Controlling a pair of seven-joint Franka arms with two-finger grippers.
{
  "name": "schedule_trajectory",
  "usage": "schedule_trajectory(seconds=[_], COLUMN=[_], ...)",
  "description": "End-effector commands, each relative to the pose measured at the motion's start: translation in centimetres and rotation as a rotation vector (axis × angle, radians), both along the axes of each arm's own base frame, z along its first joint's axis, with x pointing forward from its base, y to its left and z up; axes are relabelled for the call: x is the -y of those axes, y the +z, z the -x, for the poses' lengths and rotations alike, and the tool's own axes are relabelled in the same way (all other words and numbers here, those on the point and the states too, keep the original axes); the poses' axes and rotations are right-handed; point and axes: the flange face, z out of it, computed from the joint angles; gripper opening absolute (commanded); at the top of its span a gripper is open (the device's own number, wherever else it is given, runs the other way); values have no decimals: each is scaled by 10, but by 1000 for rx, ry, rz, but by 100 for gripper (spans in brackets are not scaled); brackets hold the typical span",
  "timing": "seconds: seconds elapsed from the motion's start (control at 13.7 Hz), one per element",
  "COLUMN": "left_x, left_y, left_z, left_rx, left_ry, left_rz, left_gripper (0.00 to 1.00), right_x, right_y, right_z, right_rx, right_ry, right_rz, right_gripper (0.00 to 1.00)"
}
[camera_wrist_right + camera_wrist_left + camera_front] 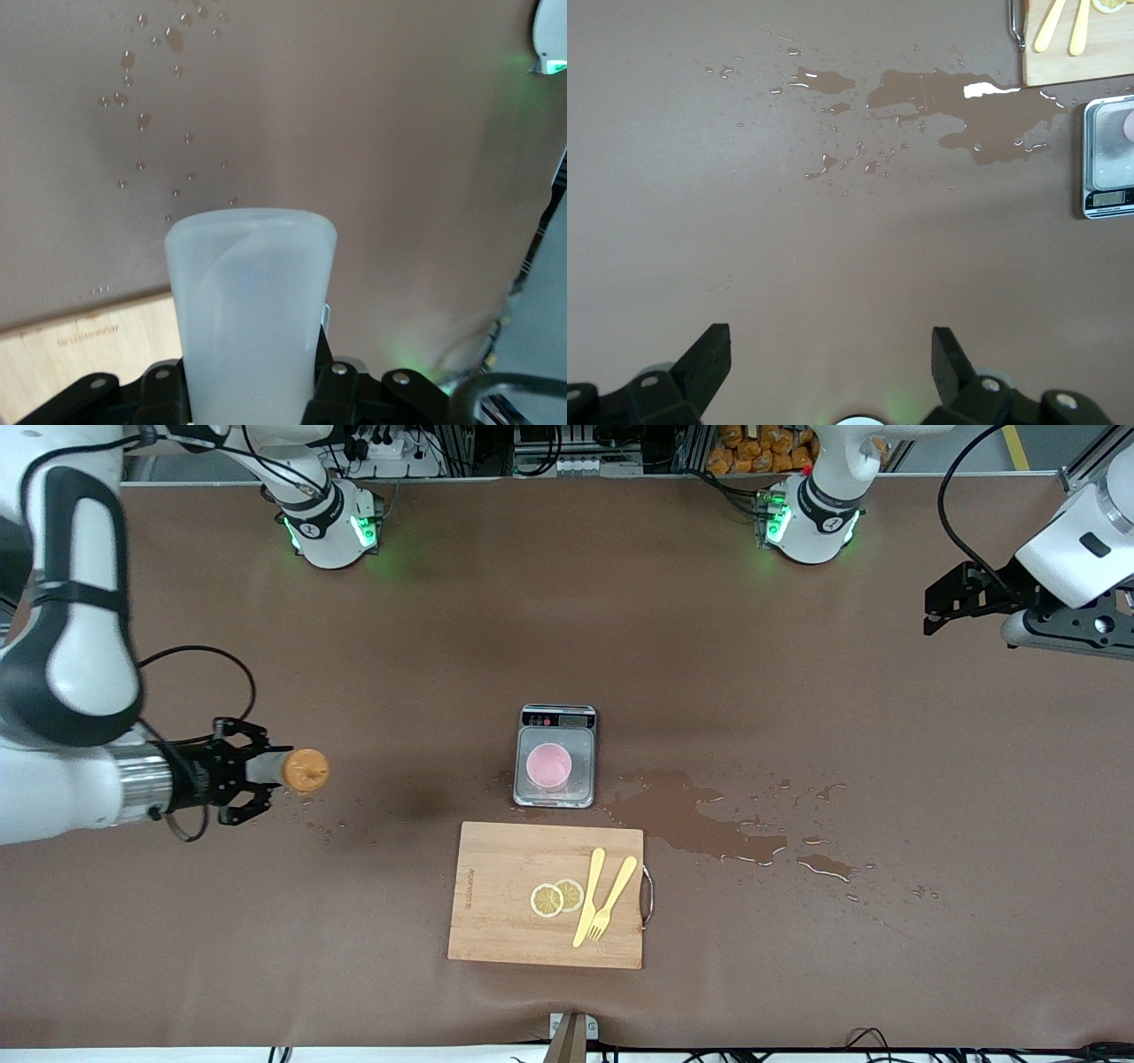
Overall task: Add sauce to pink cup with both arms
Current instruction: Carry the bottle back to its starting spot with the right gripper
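Right gripper (252, 779), over the table toward the right arm's end, clamps the sauce bottle (297, 770) held sideways, orange cap pointing toward the kitchen scale (555, 755). Pink cup (549, 766) stands on the scale's plate, just farther from the front camera than the cutting board (505, 895). Left gripper (952, 598) waits, fingers spread and empty, over the left arm's end.

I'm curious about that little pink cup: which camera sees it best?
The front view: the pink cup shows whole, standing on the scale. The left wrist view catches only a pink sliver at its edge; the right wrist view misses it.
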Motion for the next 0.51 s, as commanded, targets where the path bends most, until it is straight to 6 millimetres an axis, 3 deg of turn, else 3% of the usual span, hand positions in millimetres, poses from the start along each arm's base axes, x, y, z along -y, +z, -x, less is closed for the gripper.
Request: schedule_trajectory(seconds=[0.0, 0.22, 0.44], left_x=[0, 0, -1], left_y=[6, 5, 4], left_z=[-2, -2, -3], left_rx=[-1, -2, -2], left_ry=[2, 2, 3], left_rz=[-29, -31, -30], left_gripper=[100, 100, 100], right_x=[55, 120, 161], right_y=[-18, -56, -97], right_z=[19, 34, 50], right_rx=[40, 98, 127], right_ry=[27, 21, -1], right_rz=[-180, -340, -441], right_gripper=[45, 46, 49])
